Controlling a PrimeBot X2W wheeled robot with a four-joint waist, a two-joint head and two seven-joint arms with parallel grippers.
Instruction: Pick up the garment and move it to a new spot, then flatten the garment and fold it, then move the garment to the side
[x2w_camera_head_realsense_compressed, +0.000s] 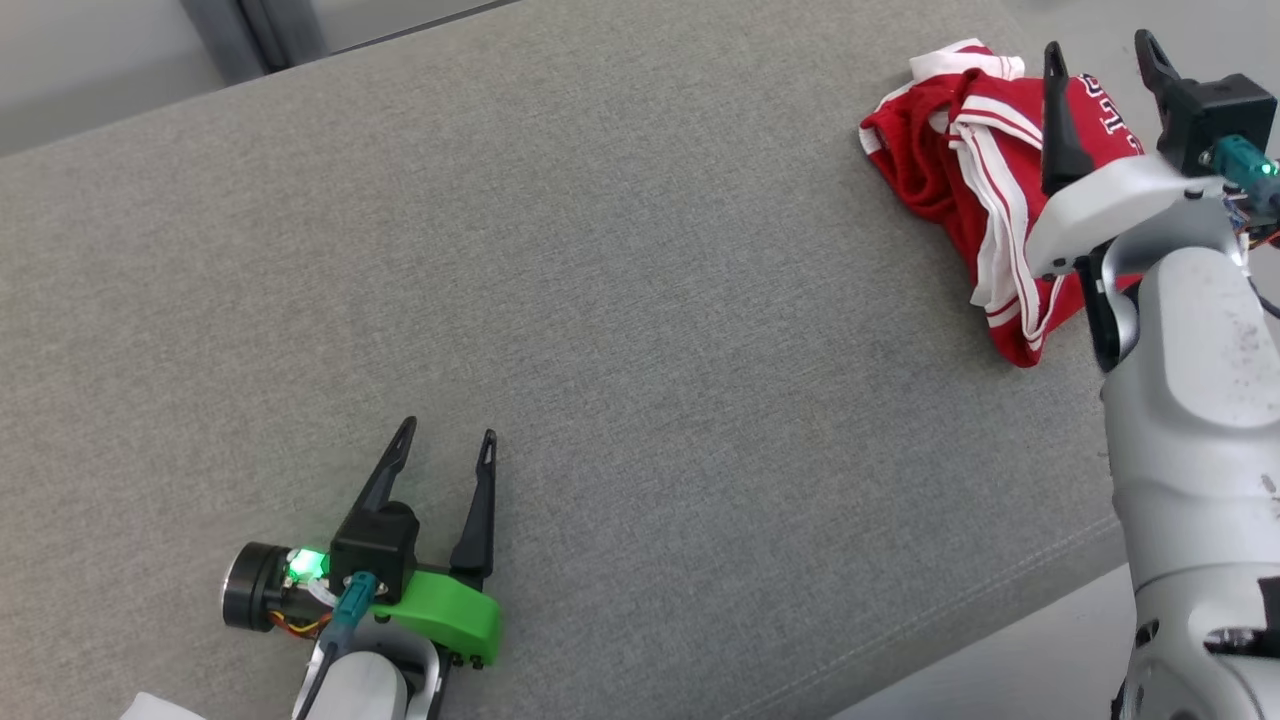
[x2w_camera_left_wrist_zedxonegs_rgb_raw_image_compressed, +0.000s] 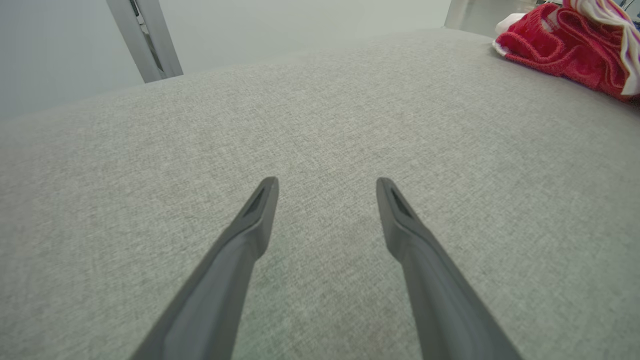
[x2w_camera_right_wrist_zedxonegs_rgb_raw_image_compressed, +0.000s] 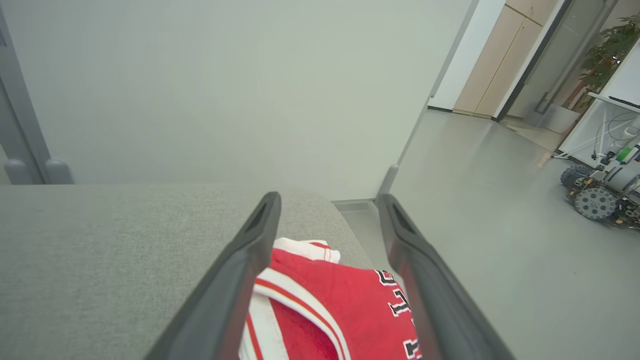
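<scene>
Garment (x2w_camera_head_realsense_compressed: 920, 150): red-and-white, crumpled on grey bench (x2w_camera_head_realsense_compressed: 640, 300).
Right tool (x2w_camera_head_realsense_compressed: 1098, 45): released, just above garment.
Left tool (x2w_camera_head_realsense_compressed: 448, 431): released, well apart from garment.

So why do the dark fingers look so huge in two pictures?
Left wrist view: the left hand hugs the wide lens, so its fingers loom and the grey fabric surface bulges; right wrist view: same for the right hand over the crumpled red-and-white jersey; head view: even light, green lamp glowing.
</scene>
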